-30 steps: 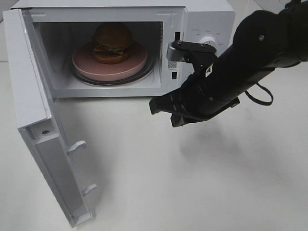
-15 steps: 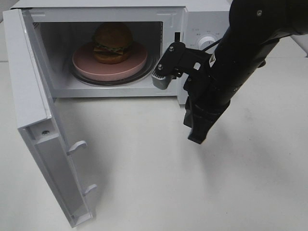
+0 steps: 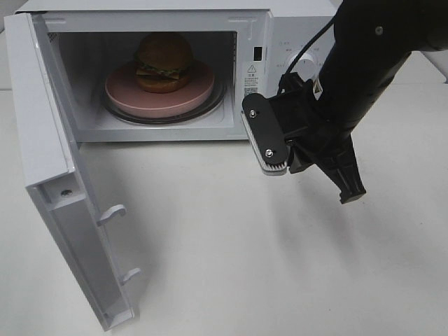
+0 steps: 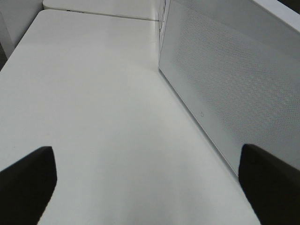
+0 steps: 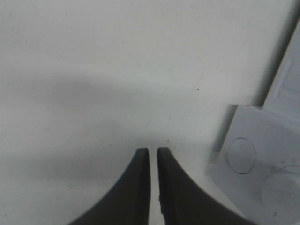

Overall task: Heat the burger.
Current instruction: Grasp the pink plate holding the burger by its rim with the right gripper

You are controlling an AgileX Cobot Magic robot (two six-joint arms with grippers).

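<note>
The burger (image 3: pixel 164 59) rests on a pink plate (image 3: pixel 122 91) on the glass turntable inside the white microwave (image 3: pixel 294 21), whose door (image 3: pixel 42 140) hangs wide open to the left. My right gripper (image 3: pixel 352 194) hangs in front of the control panel, pointing down and to the right, away from the burger. In the right wrist view, the right gripper (image 5: pixel 150 151) has its dark fingers almost together with only a thin slit and nothing between them. My left gripper (image 4: pixel 150 187) is open and empty beside the door's outer face (image 4: pixel 225 84). It does not show in the exterior view.
The open door juts forward over the left of the white table (image 3: pixel 231 266). The right arm (image 3: pixel 364 63) covers part of the control panel. A corner of the microwave (image 5: pixel 262 159) shows close to the right fingers.
The right arm has swung round from pointing left in front of the cavity to pointing down and right by the control panel. Burger, plate and door have not moved.
</note>
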